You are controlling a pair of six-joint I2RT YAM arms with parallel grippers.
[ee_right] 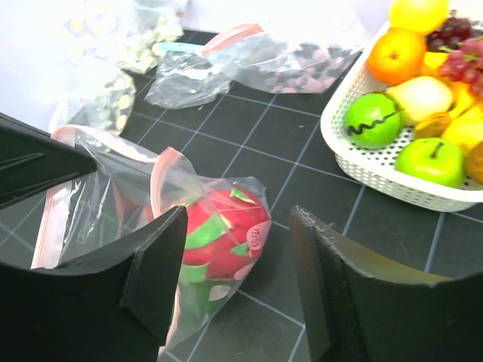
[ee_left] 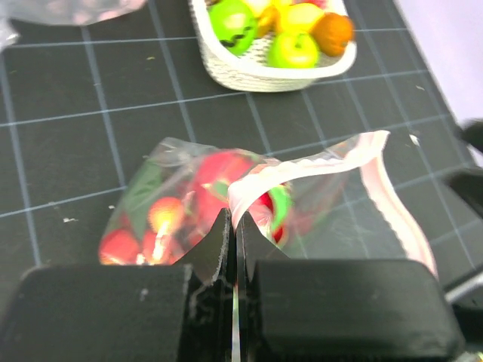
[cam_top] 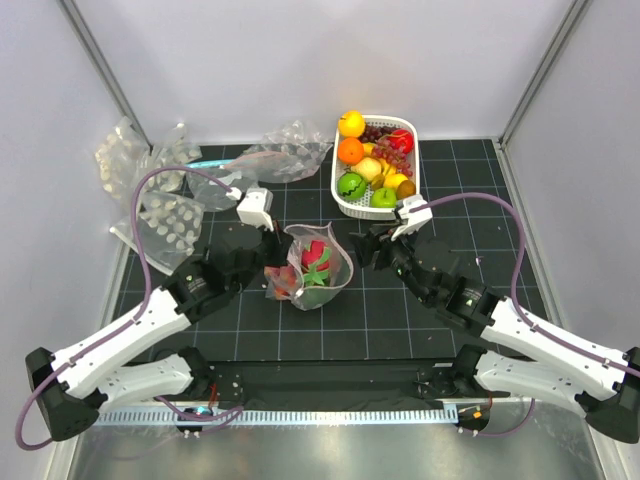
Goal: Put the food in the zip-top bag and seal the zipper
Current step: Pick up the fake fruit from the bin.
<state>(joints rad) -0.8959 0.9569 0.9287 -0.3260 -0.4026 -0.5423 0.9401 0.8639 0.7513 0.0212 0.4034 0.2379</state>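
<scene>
The zip-top bag (cam_top: 318,265) stands in the middle of the black mat with its mouth gaping open. Inside it are the pink dragon fruit (ee_right: 223,234) with green leaves and the red strawberries (ee_left: 151,226). My left gripper (cam_top: 270,240) is shut on the bag's mouth edge, pinching the pinkish zipper strip (ee_left: 256,185) between its jaws (ee_left: 234,219). My right gripper (cam_top: 365,245) is open just right of the bag; in its wrist view the gripper (ee_right: 240,219) frames the dragon fruit without touching the bag (ee_right: 113,196).
A white basket (cam_top: 352,205) of round fruits and grapes stands behind the right gripper; it also shows in the left wrist view (ee_left: 226,72) and the right wrist view (ee_right: 355,162). Other clear bags lie at the back (cam_top: 285,155) and far left (cam_top: 165,215).
</scene>
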